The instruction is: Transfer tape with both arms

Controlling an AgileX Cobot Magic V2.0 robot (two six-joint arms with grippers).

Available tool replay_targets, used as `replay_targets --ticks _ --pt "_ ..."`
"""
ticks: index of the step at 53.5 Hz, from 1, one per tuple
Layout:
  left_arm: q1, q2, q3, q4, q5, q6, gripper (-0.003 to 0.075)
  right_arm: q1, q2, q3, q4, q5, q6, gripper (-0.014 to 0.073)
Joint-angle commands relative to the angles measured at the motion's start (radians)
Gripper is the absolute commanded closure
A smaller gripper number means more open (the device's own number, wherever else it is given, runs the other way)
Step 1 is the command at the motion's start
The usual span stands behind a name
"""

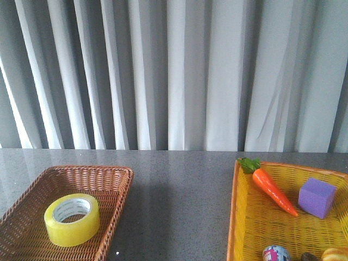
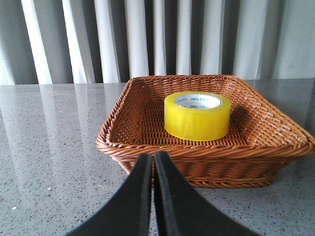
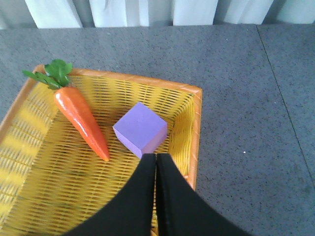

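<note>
The tape (image 1: 72,219) is a wide yellow roll with a white printed core. It lies flat in the brown wicker basket (image 1: 114,179) at the front left. It also shows in the left wrist view (image 2: 198,116), inside that basket (image 2: 123,145). My left gripper (image 2: 153,158) is shut and empty, low over the table just outside the basket's near rim, apart from the tape. My right gripper (image 3: 156,158) is shut and empty above the yellow basket (image 3: 197,128), well away from the purple cube (image 3: 140,129). Neither arm shows in the front view.
The yellow basket (image 1: 235,217) at the front right holds an orange carrot (image 1: 272,190), a purple cube (image 1: 316,197), a small patterned ball (image 1: 276,253) and other items at the lower edge. The carrot also shows in the right wrist view (image 3: 81,117). Grey curtains hang behind the grey speckled table (image 1: 179,201).
</note>
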Motion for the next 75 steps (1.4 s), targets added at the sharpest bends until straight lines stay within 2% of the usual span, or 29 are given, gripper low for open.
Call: replay_targets --ticks 1,4,8,16,21,27,33,42,55,64,75 --pt "-0.005 -0.017 -0.023 -0.002 -0.077 -0.004 0.0726 0.051 -0.052 -0.025 -0.035 -0.068 0.002 0.0602" --pt "-0.005 -0.017 -0.023 -0.002 -0.077 -0.004 0.0726 0.090 -0.073 -0.010 -0.043 -0.106 0.002 0.0602" --pt "-0.005 -0.017 -0.023 -0.002 -0.077 -0.004 0.0726 0.143 -0.134 0.066 -0.035 -0.230 0.003 0.0602" --pt "-0.005 -0.017 -0.023 -0.002 -0.077 -0.004 0.0726 0.272 -0.343 0.396 -0.055 -0.564 0.010 0.0602" --pt "-0.005 -0.017 -0.023 -0.002 -0.077 -0.004 0.0726 0.324 -0.503 0.639 -0.149 -0.714 0.036 0.0602" --pt "-0.005 -0.017 -0.023 -0.002 -0.077 -0.004 0.0726 0.330 -0.741 0.909 -0.271 -0.806 0.136 0.0602" --pt "-0.005 -0.017 -0.023 -0.002 -0.077 -0.004 0.0726 0.287 -0.947 1.121 -0.353 -0.813 0.223 0.0602" --pt "-0.005 -0.017 -0.023 -0.002 -0.077 -0.004 0.0726 0.207 -1.137 1.396 -0.251 -0.845 0.233 0.0602" --pt "-0.005 -0.017 -0.023 -0.002 -0.077 -0.004 0.0726 0.193 -1.291 1.763 -0.077 -1.187 0.195 0.0602" --pt "-0.005 -0.017 -0.023 -0.002 -0.077 -0.004 0.0726 0.193 -1.382 1.766 -0.023 -1.038 0.129 0.0602" --pt "-0.005 -0.017 -0.023 -0.002 -0.077 -0.004 0.0726 0.193 -1.485 1.766 -0.033 -0.981 0.122 0.0602"
